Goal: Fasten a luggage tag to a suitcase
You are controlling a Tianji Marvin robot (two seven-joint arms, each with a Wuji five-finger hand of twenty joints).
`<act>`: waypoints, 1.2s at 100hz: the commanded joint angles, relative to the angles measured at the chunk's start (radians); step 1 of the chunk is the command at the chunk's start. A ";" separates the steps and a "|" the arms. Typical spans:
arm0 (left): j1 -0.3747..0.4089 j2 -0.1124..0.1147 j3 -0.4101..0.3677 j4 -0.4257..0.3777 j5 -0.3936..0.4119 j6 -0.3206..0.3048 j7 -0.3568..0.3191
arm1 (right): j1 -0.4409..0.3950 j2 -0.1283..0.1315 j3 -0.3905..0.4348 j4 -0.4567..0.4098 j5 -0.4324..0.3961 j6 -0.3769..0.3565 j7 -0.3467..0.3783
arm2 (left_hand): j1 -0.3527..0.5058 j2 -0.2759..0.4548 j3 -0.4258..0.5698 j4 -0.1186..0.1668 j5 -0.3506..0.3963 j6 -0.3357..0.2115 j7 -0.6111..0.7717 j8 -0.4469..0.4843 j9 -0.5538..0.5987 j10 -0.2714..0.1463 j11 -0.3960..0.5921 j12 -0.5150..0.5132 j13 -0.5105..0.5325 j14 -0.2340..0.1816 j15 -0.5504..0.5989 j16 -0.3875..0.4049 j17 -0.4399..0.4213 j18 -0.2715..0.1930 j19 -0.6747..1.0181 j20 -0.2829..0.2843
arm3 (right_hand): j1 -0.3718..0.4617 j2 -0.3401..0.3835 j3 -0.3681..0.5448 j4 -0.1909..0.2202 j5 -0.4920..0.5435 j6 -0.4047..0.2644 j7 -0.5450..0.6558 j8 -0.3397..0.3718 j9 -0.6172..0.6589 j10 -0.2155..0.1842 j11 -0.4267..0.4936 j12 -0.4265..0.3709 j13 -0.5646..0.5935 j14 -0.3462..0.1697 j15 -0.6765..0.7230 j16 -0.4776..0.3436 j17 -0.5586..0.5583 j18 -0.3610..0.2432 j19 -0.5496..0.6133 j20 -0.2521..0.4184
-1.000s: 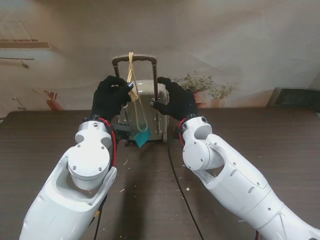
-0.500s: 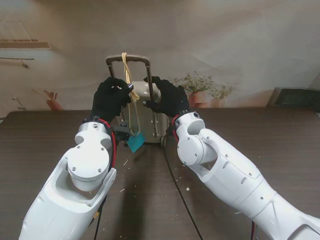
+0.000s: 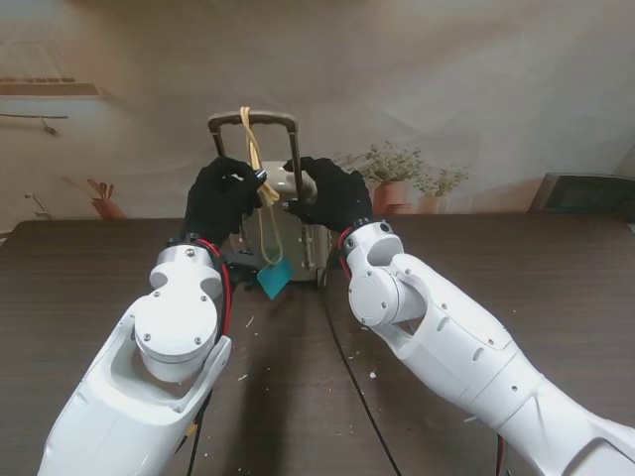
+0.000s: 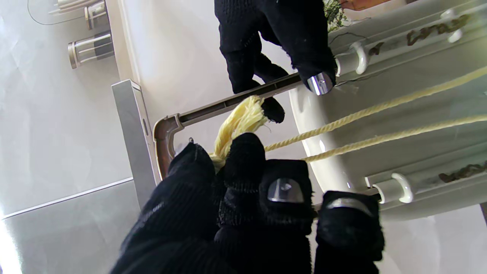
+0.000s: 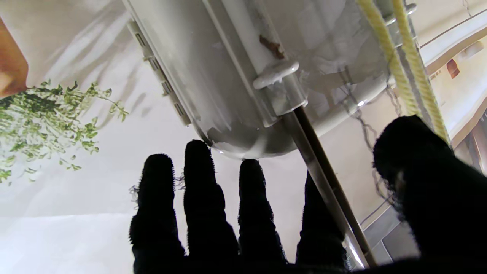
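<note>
A small cream suitcase point(image 3: 301, 238) stands upright on the dark table, its brown pull handle point(image 3: 268, 118) raised. A yellow cord point(image 3: 248, 134) is looped over the handle bar, and a teal luggage tag point(image 3: 275, 279) hangs from it in front of the case. My left hand point(image 3: 223, 198) is shut on the cord's frayed end point(image 4: 239, 120) beside the handle's left rod. My right hand point(image 3: 327, 193) is at the right rod point(image 5: 327, 171), which runs between thumb and index finger, other fingers straight. Two cord strands point(image 4: 380, 106) stretch across the case point(image 4: 399, 160).
The dark wood table point(image 3: 516, 288) spreads to both sides, with small crumbs on it close to me. Behind the suitcase hangs a printed backdrop with a potted plant point(image 3: 397, 169). A dark box edge point(image 3: 585, 193) sits at the far right.
The suitcase and its handle have shifted left. My right hand followed and closed in on the right rod. The tag swung slightly left; my left hand kept hold of the cord.
</note>
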 commanded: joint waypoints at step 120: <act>0.173 0.007 -0.006 -0.033 0.027 0.032 -0.010 | -0.006 -0.024 -0.052 0.081 -0.027 0.097 -0.024 | 0.057 0.013 -0.023 0.007 0.026 -0.089 0.021 0.009 0.034 0.037 0.007 0.022 0.028 0.004 -0.029 0.042 -0.005 0.050 0.031 0.021 | 0.150 -0.026 0.133 -0.106 0.389 -0.090 0.149 -0.109 0.167 0.009 0.035 0.013 0.071 -0.032 0.076 0.004 0.052 -0.027 0.092 -0.021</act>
